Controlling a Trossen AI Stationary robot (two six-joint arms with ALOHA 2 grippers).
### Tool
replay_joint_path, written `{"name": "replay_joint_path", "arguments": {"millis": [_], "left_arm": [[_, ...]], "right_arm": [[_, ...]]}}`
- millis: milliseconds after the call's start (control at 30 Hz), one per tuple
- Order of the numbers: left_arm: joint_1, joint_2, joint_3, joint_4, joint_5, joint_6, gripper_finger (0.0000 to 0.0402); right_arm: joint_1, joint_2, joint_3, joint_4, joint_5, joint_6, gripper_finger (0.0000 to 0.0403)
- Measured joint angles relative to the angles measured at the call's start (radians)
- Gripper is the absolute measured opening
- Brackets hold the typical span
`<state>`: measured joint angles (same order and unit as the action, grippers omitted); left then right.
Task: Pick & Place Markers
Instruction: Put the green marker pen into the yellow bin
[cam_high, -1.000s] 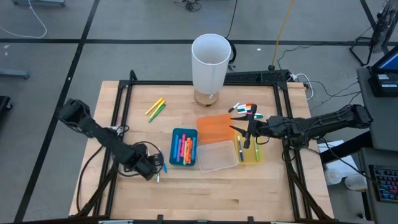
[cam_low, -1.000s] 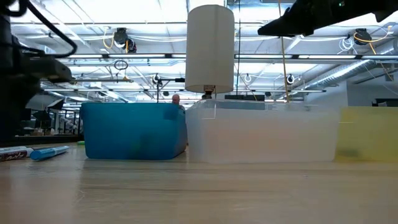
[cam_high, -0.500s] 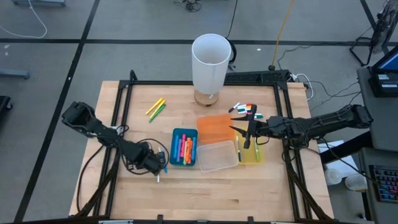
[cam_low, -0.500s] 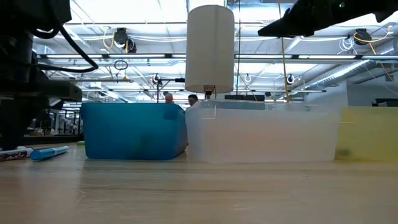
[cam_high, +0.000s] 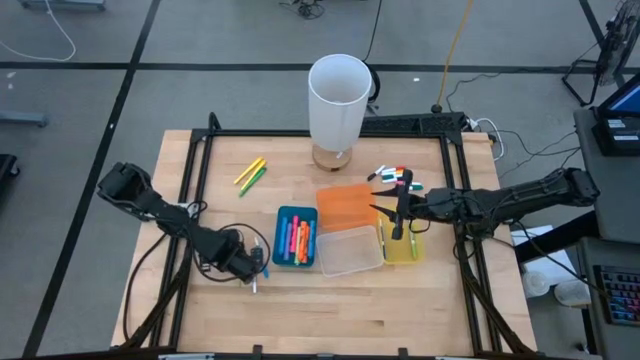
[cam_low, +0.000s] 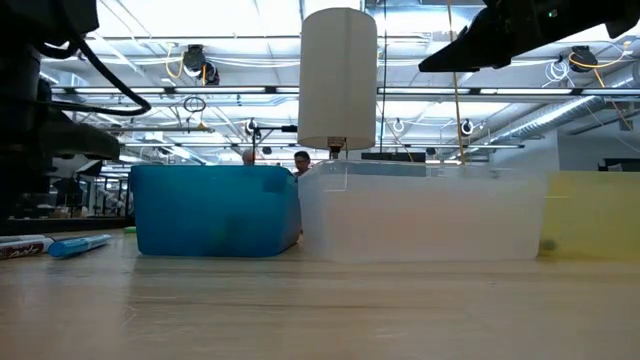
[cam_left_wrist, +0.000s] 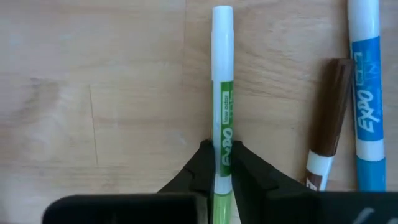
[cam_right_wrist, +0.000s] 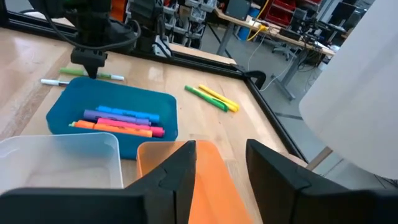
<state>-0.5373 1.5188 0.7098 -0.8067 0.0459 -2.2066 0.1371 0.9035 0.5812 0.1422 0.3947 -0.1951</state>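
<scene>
Several markers lie on the wooden table left of the blue bin (cam_high: 296, 237). Among them are a white marker with a green label (cam_left_wrist: 222, 93), a brown-capped one (cam_left_wrist: 328, 118) and a blue one (cam_left_wrist: 367, 99). My left gripper (cam_high: 255, 268) stands over them, shut on the green-labelled marker. My right gripper (cam_right_wrist: 222, 171) hangs open above the orange bin (cam_high: 345, 207) with nothing between its fingers. More markers lie in the blue bin, in the yellow bin (cam_high: 400, 243) and loose at the back right (cam_high: 395, 178). My left gripper pinches the green-labelled marker's barrel (cam_left_wrist: 222, 140) between its two fingers, on the green label partway along. The fingers come from above, pointing down, one on each side of the barrel. The marker lies flat on the table.
A clear bin (cam_high: 350, 250) stands in front of the orange one. A tall white cylinder (cam_high: 339, 100) stands on a base at the far middle. A yellow and a green marker (cam_high: 250, 175) lie at the far left. A black frame (cam_high: 200, 180) rims the table.
My left gripper has shifted a little toward the blue bin over the loose markers, and its fingers have closed on the green-labelled marker, which still lies on the table.
</scene>
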Motion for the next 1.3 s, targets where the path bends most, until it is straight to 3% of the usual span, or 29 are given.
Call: {"name": "replay_joint_path", "arguments": {"millis": [133, 400, 600, 767, 900, 1033, 1200, 1300], "left_arm": [[-0.021, -0.057, 0.016, -0.043, -0.132, 0.028, 0.0028], [-0.060, -0.178, 0.175, -0.119, -0.548, 0.232, 0.0028], [-0.055, -0.188, 0.315, -0.095, -0.853, 0.607, 0.0028], [-0.018, -0.188, 0.372, 0.090, -1.021, 1.042, 0.0029], [0.021, -0.188, 0.376, 0.362, -1.029, 1.467, 0.0030], [0.066, -0.178, 0.376, 0.570, -0.962, 1.748, 0.0031], [0.113, -0.177, 0.376, 0.630, -0.836, 1.877, 0.0032], [0.141, -0.176, 0.376, 0.624, -0.789, 1.884, 0.0032]], "right_arm": [[0.000, 0.000, 0.000, 0.003, 0.000, 0.000, 0.0131], [0.000, 0.000, 0.000, 0.007, -0.003, 0.030, 0.0130], [0.000, 0.042, 0.000, 0.080, -0.018, 0.107, 0.0130], [0.000, 0.168, 0.000, 0.276, -0.189, 0.088, 0.0130], [0.000, 0.302, 0.000, 0.531, -0.243, 0.007, 0.0130], [0.000, 0.422, 0.000, 0.788, -0.243, -0.053, 0.0130], [-0.010, 0.507, 0.003, 1.031, -0.335, -0.024, 0.0130], [-0.032, 0.533, 0.051, 1.021, -0.390, 0.043, 0.0130]]}}
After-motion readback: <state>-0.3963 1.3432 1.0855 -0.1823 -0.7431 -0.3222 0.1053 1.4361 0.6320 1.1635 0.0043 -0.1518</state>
